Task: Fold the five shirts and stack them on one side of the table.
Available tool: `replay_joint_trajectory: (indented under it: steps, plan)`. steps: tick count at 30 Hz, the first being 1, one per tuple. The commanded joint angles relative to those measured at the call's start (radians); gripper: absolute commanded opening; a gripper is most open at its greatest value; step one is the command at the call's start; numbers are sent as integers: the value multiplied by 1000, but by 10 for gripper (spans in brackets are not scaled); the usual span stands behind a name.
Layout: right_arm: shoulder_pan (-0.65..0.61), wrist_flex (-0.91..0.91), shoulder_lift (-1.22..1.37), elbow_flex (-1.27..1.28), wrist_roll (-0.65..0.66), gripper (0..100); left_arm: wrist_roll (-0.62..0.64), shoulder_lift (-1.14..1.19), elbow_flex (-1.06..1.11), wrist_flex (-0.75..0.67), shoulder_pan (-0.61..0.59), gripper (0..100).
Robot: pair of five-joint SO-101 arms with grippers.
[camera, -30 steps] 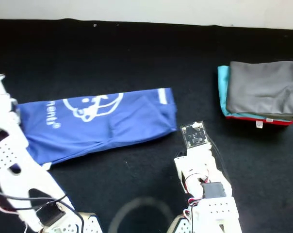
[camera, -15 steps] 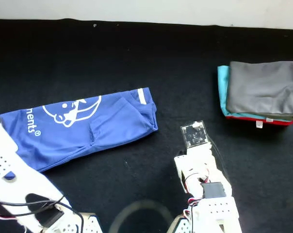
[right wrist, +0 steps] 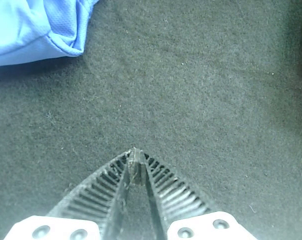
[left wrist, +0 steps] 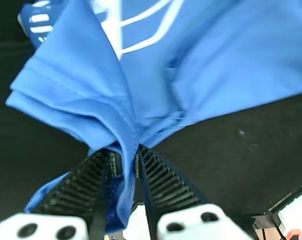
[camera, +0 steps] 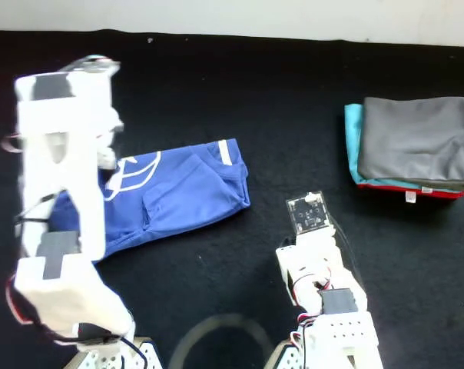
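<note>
Looking down, the left arm (camera: 63,154) has risen, lifting the blue shirt (camera: 186,192) at the left of the surface (camera: 217,92); a fold likely begins. Left wrist view: the left hand (left wrist: 125,155) pinches its cloth. Right wrist view: the right hand (right wrist: 135,160) is closed, empty.

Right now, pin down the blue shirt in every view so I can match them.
High view: blue shirt left of centre, partly behind the raised left arm.
Left wrist view: a bunched fold clamped in the left gripper.
Right wrist view: its corner lies ahead of the shut right gripper, apart.
Shared landmark: the black table.
</note>
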Motion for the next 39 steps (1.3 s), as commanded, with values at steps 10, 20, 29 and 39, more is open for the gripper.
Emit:
replay_joint_trajectory:
  steps: [10, 20, 29, 39]
  plan:
    - [-2, -18, -16, 53, -11, 9, 83, 239, -168, -130, 323, 9]
    - [-2, -18, -16, 53, -11, 9, 83, 467, -575, -126, 400, 9]
    - [-2, -18, -16, 53, -11, 9, 83, 575, -687, -127, 460, 13]
    - [-2, -18, -16, 53, -8, 9, 83, 602, -822, -94, 484, 252]
